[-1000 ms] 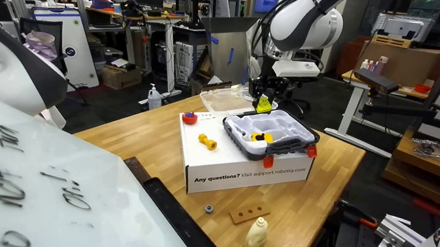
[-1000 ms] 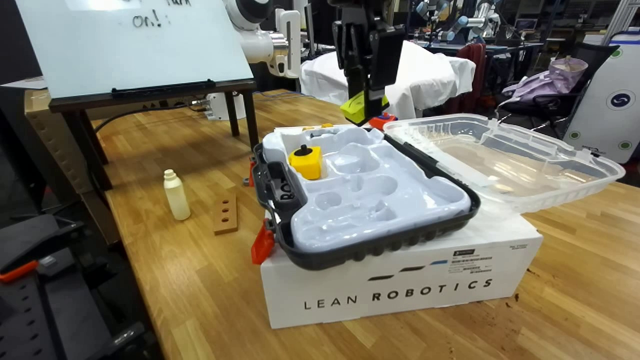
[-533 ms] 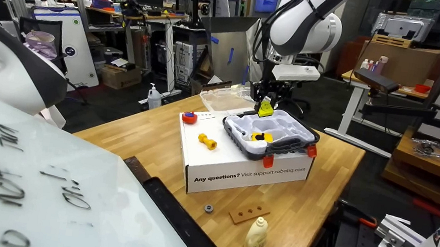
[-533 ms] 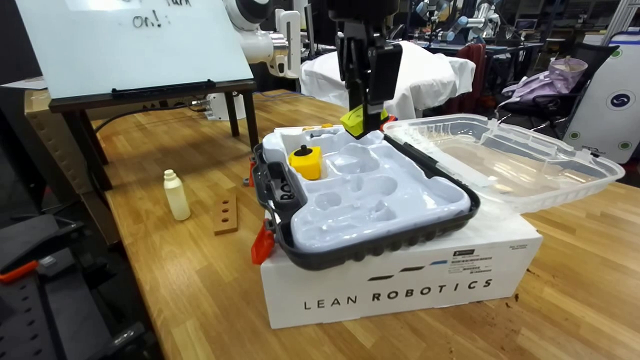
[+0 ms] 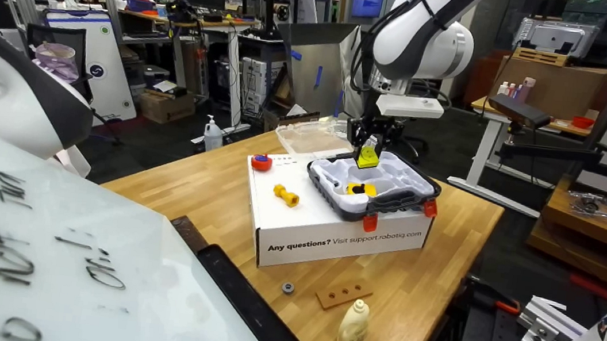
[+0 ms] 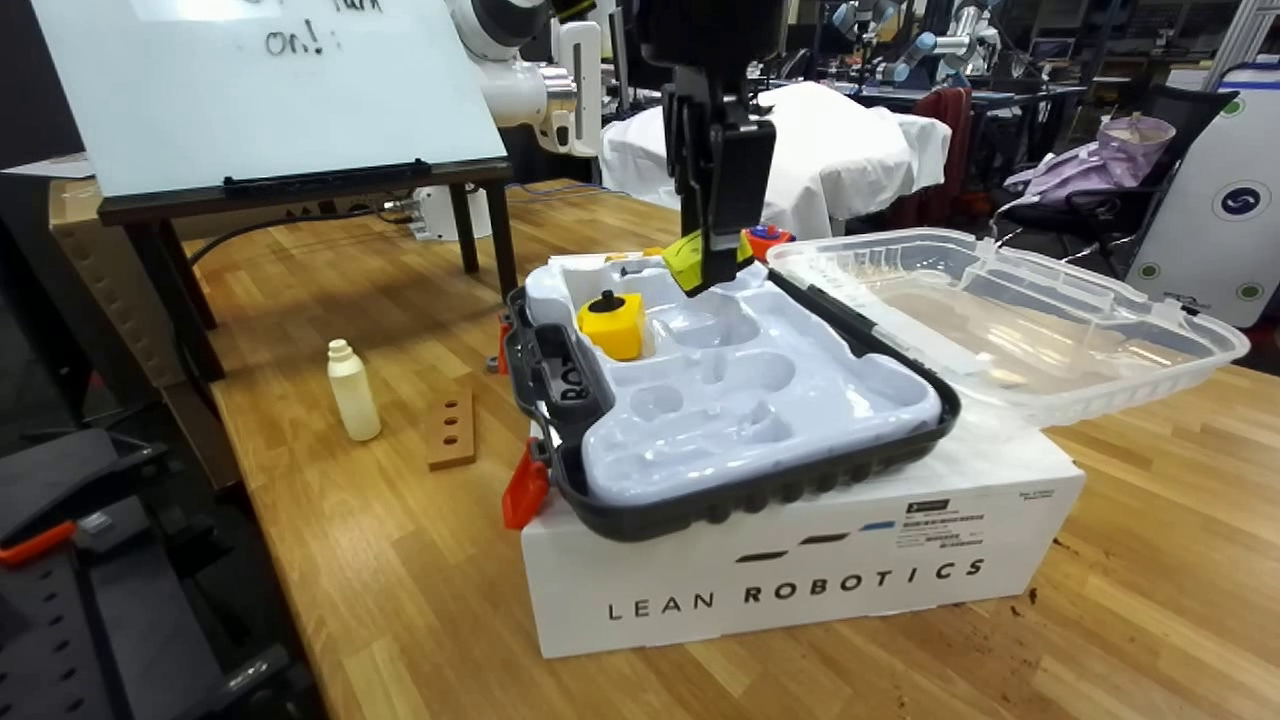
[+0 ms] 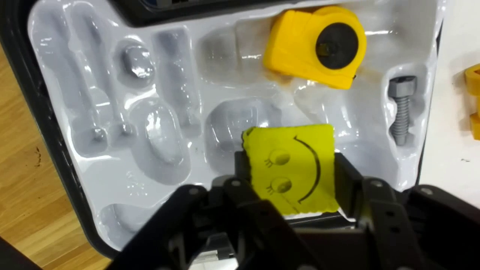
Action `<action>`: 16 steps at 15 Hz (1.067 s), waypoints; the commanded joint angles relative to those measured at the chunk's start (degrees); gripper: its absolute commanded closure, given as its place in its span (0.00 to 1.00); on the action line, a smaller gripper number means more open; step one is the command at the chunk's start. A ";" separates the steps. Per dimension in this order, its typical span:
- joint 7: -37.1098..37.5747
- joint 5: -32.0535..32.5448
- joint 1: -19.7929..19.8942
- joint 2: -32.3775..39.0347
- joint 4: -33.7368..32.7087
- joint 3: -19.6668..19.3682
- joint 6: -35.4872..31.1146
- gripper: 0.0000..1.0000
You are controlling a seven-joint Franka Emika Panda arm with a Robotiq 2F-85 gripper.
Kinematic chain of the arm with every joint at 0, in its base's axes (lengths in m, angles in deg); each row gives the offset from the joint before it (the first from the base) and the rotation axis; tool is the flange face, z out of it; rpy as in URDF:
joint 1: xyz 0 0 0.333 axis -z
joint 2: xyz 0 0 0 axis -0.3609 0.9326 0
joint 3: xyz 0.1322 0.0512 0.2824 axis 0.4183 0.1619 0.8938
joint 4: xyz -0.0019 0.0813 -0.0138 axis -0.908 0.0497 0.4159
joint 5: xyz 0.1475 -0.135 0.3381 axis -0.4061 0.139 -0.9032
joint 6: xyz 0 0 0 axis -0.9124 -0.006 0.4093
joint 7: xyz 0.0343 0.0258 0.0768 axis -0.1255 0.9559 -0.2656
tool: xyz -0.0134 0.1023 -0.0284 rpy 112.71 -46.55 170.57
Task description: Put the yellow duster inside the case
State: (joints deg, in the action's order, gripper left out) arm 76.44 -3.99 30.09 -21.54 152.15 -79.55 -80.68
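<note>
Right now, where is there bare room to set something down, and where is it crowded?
In the wrist view, the case looks bare left of the duster, out to the black rim. In an exterior view, bare table lies between bottle and whiteboard. Crowded: around the tape measure, bolt and held duster; also beside the box, with block and ring.

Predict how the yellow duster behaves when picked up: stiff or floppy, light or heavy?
The yellow duster is probably stiff: its face looks flat between the fingers. It is likely light, being much smaller than the case.
</note>
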 commanded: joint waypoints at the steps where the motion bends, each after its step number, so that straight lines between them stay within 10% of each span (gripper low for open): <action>1: -0.53 -2.11 0.76 -0.58 1.29 0.40 0.15 0.70; 16: -1.44 -3.63 1.31 0.28 1.04 0.30 0.07 0.70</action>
State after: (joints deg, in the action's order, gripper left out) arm 76.32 -6.92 30.77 -21.56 153.76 -79.57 -80.71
